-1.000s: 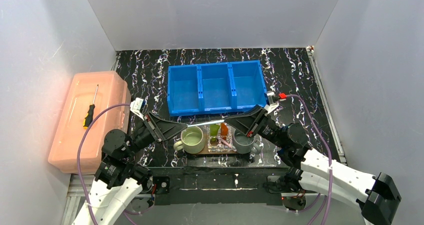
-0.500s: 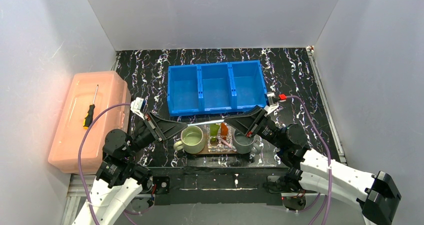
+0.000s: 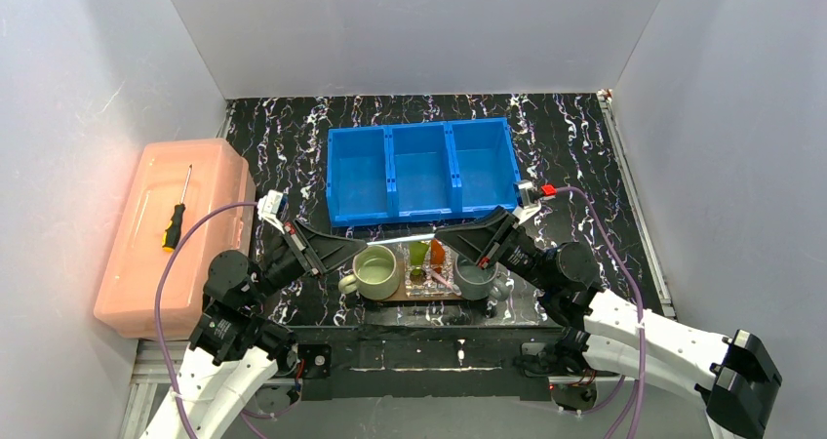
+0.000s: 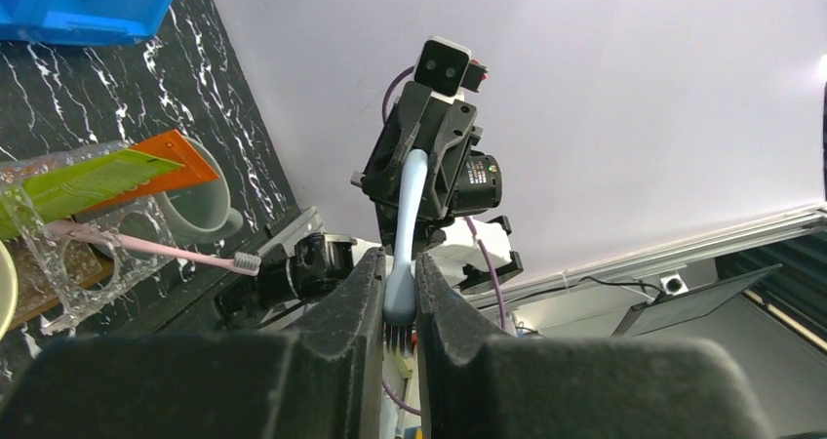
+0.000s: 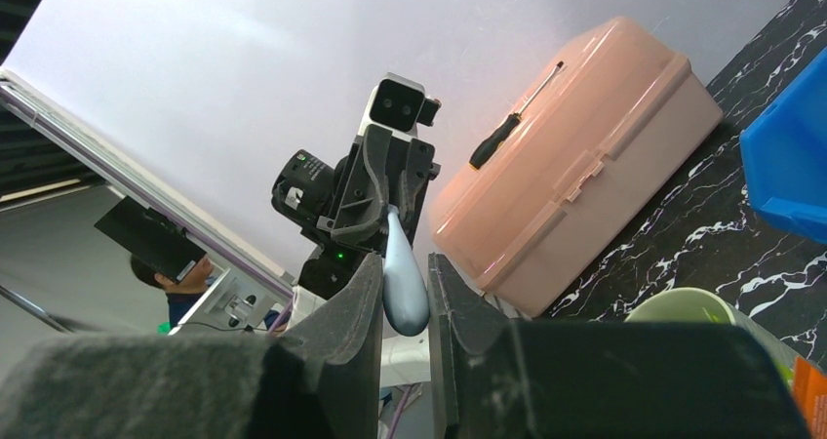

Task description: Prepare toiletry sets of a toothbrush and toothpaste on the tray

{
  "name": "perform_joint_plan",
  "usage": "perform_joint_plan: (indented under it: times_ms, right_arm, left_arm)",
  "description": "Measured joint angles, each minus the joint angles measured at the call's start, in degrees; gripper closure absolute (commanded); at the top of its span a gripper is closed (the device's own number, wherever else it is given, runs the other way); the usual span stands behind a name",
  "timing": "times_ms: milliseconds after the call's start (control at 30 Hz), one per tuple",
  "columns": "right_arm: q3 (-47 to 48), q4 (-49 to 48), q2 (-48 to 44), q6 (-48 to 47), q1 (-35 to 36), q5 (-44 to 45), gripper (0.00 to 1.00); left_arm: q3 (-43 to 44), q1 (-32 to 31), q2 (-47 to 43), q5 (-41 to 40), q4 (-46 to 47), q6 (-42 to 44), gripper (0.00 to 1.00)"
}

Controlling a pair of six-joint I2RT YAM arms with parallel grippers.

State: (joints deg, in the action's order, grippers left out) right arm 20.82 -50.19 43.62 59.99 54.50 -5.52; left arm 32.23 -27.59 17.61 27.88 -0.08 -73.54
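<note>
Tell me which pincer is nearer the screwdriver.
Left. The left pincer sits right of the screwdriver, just past the pink case; the right pincer is farther right, by the grey mug.

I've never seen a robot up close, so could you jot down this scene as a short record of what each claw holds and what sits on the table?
Left claw: shut on the bristle end of a pale blue plastic toothbrush
Right claw: shut on that toothbrush's handle end
Dark-brown wooden tray: bears a pale green mug, a grey mug, a clear plastic holder
Holder: lime-green tube, orange tube, pink toothbrush
Behind the tray: blue three-compartment plastic bin
Far left: pink plastic box, screwdriver on top
</note>
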Motion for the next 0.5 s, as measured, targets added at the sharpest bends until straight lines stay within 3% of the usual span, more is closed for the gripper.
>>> perform_joint_plan:
  times_ms: [167,367,500]
  right_arm:
    - [0.0,0.0,0.0,-0.4,0.4,0.7,0.97]
    - [0.0,1.2,-0.6,-1.6,0.7,1.0,0.58]
    - [0.1,5.7,-2.4,-3.8,0.8,1.3,0.42]
  left_arm:
    - [0.0,0.0,0.0,0.2,0.3,-0.2,1.00]
    - [0.2,0.0,0.0,0.2,-1.3,0.9,1.00]
    - [1.3,0.0,0.0,0.4,-3.9,2.7,1.00]
